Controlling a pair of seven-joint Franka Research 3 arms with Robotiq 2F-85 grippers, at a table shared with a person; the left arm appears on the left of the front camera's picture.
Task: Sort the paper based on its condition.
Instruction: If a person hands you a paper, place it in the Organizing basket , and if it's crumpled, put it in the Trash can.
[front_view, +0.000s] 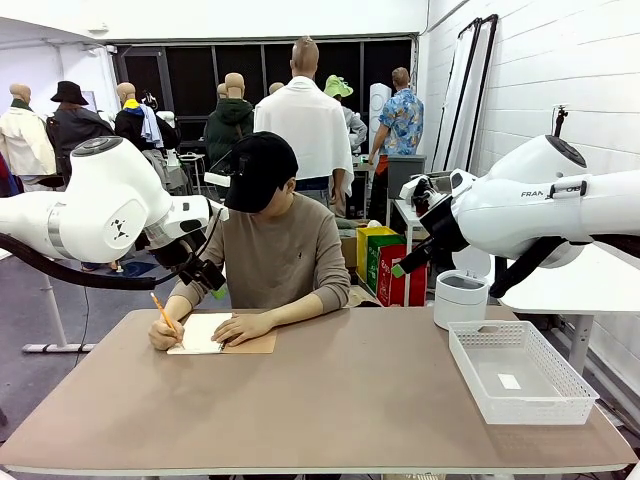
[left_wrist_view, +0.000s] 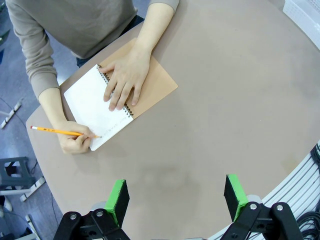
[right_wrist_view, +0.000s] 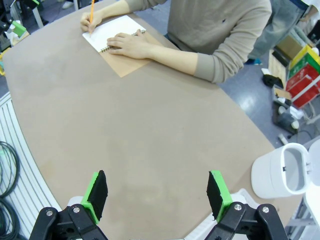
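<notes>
Right claw (right_wrist_view: 156, 182) agape — bin (right_wrist_view: 265, 175) (white) nearby

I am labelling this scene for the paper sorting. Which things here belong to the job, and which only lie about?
Job: white page, still spiral-bound; white basket and white bin, probably the sorting places; left gripper and right gripper, both open above the table.
Lying about: pencil in the person's hand; brown notebook cover; coloured boxes beyond the table.
</notes>
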